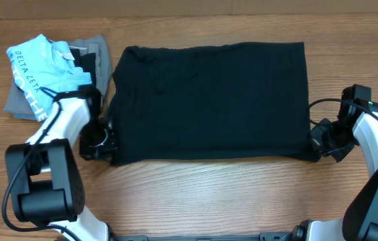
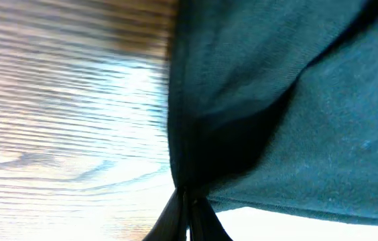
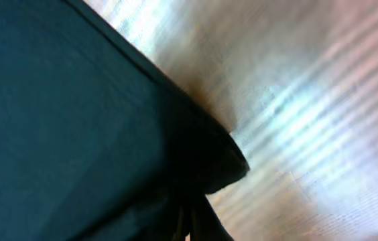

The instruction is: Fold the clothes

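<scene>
The black garment (image 1: pixel 209 100) lies flat as a wide rectangle across the middle of the wooden table. My left gripper (image 1: pixel 108 146) is at its near left corner and is shut on the cloth; in the left wrist view the fingers (image 2: pixel 187 217) pinch the dark fabric (image 2: pixel 276 100). My right gripper (image 1: pixel 316 144) is at the near right corner, shut on the cloth; in the right wrist view the fingers (image 3: pixel 192 224) pinch the corner of the fabric (image 3: pixel 75 120). No neck label shows.
A light blue shirt with white lettering (image 1: pixel 41 73) lies on grey folded garments (image 1: pixel 25 100) at the far left. Bare wooden table (image 1: pixel 209 194) runs along the near side.
</scene>
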